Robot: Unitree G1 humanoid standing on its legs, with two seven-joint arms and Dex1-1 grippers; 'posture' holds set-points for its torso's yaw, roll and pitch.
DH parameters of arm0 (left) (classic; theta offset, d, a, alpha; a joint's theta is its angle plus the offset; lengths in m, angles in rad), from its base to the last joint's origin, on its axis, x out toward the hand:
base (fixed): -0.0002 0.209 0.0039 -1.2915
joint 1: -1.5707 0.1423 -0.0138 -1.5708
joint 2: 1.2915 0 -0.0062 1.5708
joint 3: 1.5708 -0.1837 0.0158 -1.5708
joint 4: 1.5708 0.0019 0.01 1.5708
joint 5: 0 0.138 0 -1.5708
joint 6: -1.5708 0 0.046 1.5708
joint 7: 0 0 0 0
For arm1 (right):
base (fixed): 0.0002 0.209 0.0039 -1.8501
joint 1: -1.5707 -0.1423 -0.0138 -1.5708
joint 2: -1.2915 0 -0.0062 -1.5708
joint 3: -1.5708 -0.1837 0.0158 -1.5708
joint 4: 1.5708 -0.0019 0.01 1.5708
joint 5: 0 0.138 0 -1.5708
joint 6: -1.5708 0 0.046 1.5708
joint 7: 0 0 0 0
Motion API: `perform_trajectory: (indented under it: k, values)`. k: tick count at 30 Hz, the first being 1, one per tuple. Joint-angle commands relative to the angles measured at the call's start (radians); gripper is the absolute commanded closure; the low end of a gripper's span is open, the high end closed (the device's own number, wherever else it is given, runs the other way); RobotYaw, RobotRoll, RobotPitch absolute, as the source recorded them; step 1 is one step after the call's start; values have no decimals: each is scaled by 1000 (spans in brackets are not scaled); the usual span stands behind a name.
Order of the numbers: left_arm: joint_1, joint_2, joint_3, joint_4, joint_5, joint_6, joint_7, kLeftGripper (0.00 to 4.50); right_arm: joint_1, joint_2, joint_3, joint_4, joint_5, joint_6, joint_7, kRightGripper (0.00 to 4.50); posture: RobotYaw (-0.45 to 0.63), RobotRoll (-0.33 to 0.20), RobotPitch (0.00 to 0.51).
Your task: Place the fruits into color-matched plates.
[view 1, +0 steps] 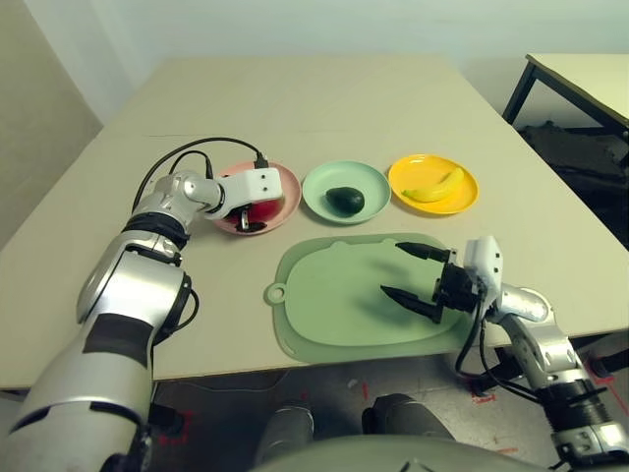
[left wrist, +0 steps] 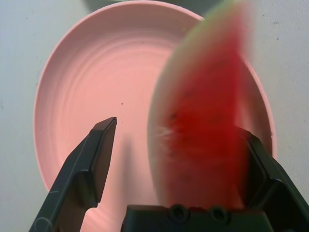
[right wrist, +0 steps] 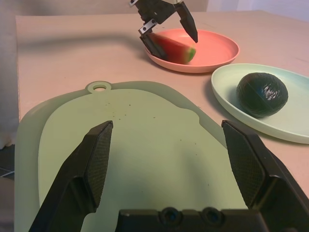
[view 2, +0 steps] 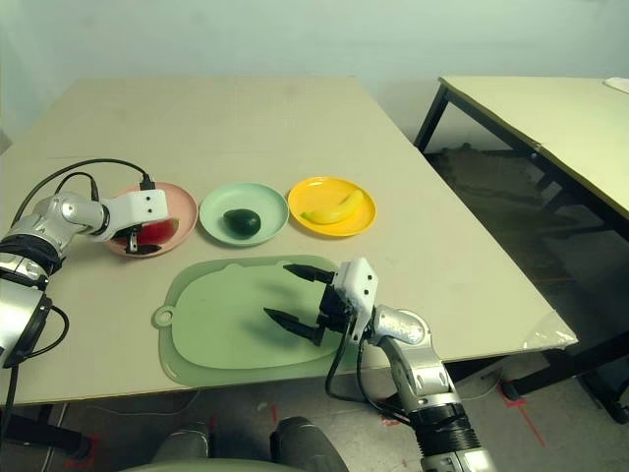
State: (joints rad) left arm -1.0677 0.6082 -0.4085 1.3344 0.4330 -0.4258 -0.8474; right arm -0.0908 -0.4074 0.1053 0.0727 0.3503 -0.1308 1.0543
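The red watermelon wedge (view 1: 263, 209) with a green rind rests in the pale pink plate (view 1: 287, 187). My left gripper (view 1: 251, 211) hangs over that plate, open, its fingers standing either side of the wedge (left wrist: 203, 121). One finger is well clear of it; the other is at its side. The dark green avocado (view 1: 345, 201) lies in the mint green plate (view 1: 319, 187). In the yellow plate (view 1: 462, 202) sits the banana (view 1: 434, 187). My right gripper (view 1: 393, 267) is open over the mat with nothing between its fingers.
A large pale green mat (view 1: 334, 305) lies in front of the plates near the table's front edge. A black cable (view 1: 187, 157) loops beside the left arm. A second table (view 2: 550, 108) stands off to the right, with a gap between.
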Motion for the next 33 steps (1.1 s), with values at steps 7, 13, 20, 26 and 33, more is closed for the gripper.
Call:
perform_trajectory:
  k: [7, 13, 20, 26, 33]
  values:
    - [-31, 67, 79, -26, -40, -53, -59, 15, -37, -16, -20, 43, -4, -3, -5, 0, -36, 0, 2]
    - [-49, 128, 140, -76, -94, -81, -160, 15, -82, -11, -17, 89, -4, -14, 17, 0, -3, 0, 0]
    - [14, 198, 216, -195, -195, -71, -270, 15, -96, -14, -29, 132, 4, -31, 40, 0, 22, 0, 0]
    - [253, 241, 350, -454, -372, 51, -285, 15, -4, -41, -83, 77, 46, -3, 24, 0, 27, 0, 3]
    - [688, 158, 617, -934, -639, 376, -89, 15, 49, -6, -241, 58, 92, -39, -128, 0, 27, 0, 21]
